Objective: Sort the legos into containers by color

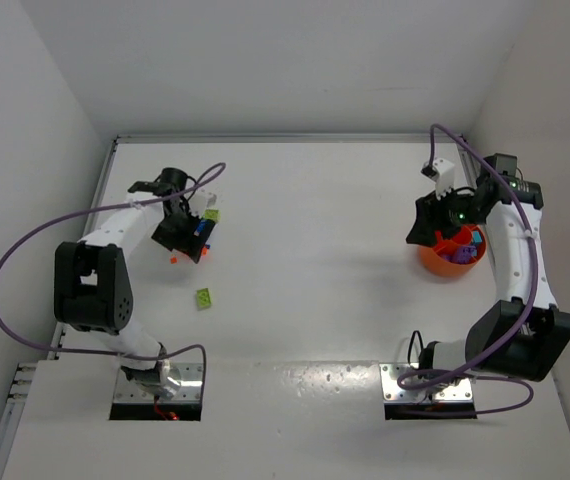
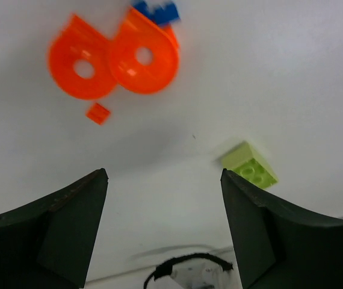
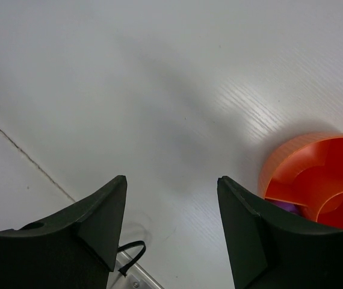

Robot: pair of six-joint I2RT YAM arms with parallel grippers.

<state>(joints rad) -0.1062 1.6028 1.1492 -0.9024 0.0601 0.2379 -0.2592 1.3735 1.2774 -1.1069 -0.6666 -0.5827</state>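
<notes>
My left gripper point(image 1: 185, 240) is open and empty, low over a cluster of legos at the left of the table. In the left wrist view its open jaws point(image 2: 164, 174) frame bare table. Beyond them lie two round orange pieces point(image 2: 114, 63), a tiny orange brick point(image 2: 98, 112), a blue brick point(image 2: 156, 11) and a lime green brick point(image 2: 250, 165) by the right finger. Another lime green brick point(image 1: 205, 297) lies farther from the bases. The orange tub point(image 1: 435, 262) stands at the right with purple pieces inside. My right gripper point(image 1: 431, 226) is open and empty beside the tub's left rim point(image 3: 280, 174).
A table seam and the metal base plates point(image 1: 160, 385) run along the near edge. White walls close in the table on the left, back and right. Purple cables arc over both arms.
</notes>
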